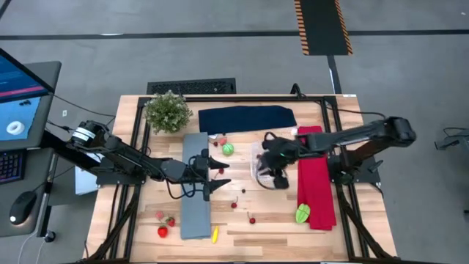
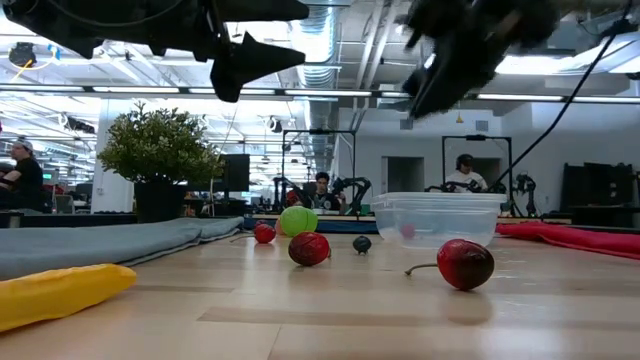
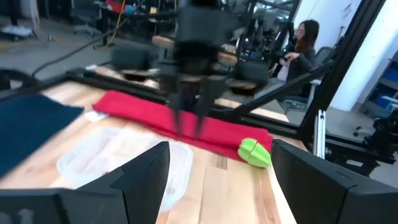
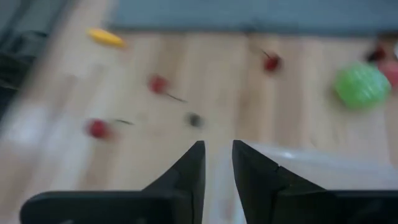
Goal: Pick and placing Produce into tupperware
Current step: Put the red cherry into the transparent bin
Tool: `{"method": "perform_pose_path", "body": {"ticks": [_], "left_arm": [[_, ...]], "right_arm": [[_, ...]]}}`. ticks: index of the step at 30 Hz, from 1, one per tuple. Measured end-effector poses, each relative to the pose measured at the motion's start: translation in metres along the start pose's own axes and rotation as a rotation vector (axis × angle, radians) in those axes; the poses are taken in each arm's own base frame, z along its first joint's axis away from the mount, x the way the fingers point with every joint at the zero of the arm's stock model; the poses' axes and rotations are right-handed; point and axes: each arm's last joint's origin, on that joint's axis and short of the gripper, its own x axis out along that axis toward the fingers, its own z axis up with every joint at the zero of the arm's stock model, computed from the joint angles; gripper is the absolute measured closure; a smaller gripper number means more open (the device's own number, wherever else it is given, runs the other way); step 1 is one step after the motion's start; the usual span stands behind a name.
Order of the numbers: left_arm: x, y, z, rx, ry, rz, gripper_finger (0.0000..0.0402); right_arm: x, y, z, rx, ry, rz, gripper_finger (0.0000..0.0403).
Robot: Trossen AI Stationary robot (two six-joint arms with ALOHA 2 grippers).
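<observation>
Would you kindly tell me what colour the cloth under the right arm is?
The cloth is red, clearest in the high view.

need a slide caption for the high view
Right gripper over the tupperware, left gripper open nearby, produce scattered on the table.

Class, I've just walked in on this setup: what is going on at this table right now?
Two robot arms are sorting toy produce into a clear tupperware on a wooden table. The right gripper hangs over the tub with its fingers nearly closed and nothing visible between them. The left gripper is open, empty, above the table beside the grey cloth. Most produce is loose on the table: cherries, a green piece, a yellow piece.
</observation>
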Motion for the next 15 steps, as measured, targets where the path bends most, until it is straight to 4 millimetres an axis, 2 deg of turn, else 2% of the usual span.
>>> {"method": "perform_pose_path", "body": {"ticks": [5,9,12,15], "left_arm": [[0.0,-0.001,0.005,0.03,-0.045,-0.02,0.0132],[0.001,-0.003,0.007,0.074,-0.051,-0.056,0.0132],[0.002,-0.005,0.009,0.077,-0.046,-0.09,0.0132],[0.005,-0.008,0.014,0.062,-0.063,-0.101,0.0132]], "right_arm": [[-0.048,0.049,0.011,-0.037,-0.169,0.09,0.0308],[-0.082,0.087,0.007,-0.051,-0.264,0.083,0.0308],[-0.096,0.114,-0.004,-0.061,-0.271,0.057,0.0308],[-0.1,0.142,-0.016,-0.084,-0.274,-0.005,0.0308]]}}
